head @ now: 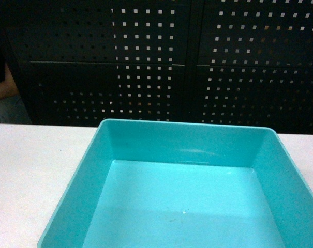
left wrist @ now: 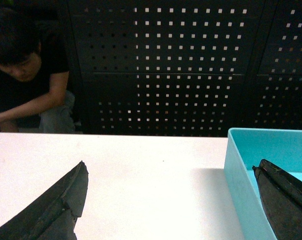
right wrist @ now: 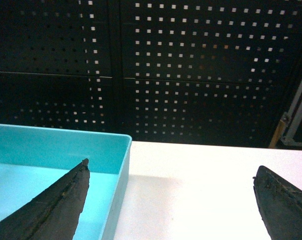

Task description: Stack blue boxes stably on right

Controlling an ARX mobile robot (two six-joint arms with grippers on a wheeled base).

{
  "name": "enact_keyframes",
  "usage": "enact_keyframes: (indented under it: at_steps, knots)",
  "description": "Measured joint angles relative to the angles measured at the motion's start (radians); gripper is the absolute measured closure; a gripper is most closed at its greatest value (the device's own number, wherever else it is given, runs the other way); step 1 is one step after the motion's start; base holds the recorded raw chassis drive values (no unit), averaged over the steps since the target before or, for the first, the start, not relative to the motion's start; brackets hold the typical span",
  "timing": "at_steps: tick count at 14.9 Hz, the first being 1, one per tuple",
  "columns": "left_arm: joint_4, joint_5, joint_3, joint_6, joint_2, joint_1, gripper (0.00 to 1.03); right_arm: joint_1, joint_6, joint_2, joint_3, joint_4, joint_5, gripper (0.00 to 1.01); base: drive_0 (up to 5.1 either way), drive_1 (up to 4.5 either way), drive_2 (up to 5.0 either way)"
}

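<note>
1. Turquoise tub (head: 182, 206): resting empty on the white table (head: 32, 165), near the robot and a little right of middle in the head view, with its open side up and its rounded rim level.
2. Left gripper (left wrist: 170, 200): spread wide and holding nothing; one finger (left wrist: 285, 200) over the inside of the tub, the other finger (left wrist: 61, 205) outside over the bare table, so straddling the left wall.
3. Right gripper (right wrist: 170, 200): also spread wide and holding nothing; one finger (right wrist: 56, 205) over the inside, the other (right wrist: 285, 205) outside, so straddling the right wall.
4. Probably the grasping step: better to lower both grippers equally until the pads pass below the rim, then to close on both walls together, so as not to push the tub sideways.
5. Smooth plastic walls, likely slippery: best to grip firmly and lift level, keeping both arms at the same height.
6. Dark blue crate: not visible in any view, so position of the stack not possible to tell.
7. Behind the table: a black perforated panel (head: 161, 62) and a seated person (left wrist: 26, 70), well apart from the tub.
</note>
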Motion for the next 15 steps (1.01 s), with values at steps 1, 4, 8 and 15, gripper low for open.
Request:
enact_keyframes:
  at_steps: [1, 4, 8, 15]
  knots:
    - [-0.003, -0.072, -0.002, 0.003, -0.001, -0.095, 0.05, -0.073, -0.004, 0.015, -0.002, 0.030, -0.084, 0.03, 0.0, 0.00, 0.0]
    - [0.306, -0.105, 0.000, 0.027, 0.269, -0.092, 0.05, -0.219, -0.014, 0.289, 0.000, 0.323, -0.279, 0.03, 0.0, 0.00, 0.0]
    - [0.550, 0.084, 0.245, 0.116, 0.800, -0.065, 0.05, -0.110, -0.011, 0.748, 0.166, 0.567, -0.249, 0.03, 0.0, 0.00, 0.0]
    - [0.487, 0.106, 0.398, 0.135, 0.970, -0.116, 0.05, -0.002, -0.023, 0.933, 0.304, 0.556, -0.209, 0.03, 0.0, 0.00, 0.0]
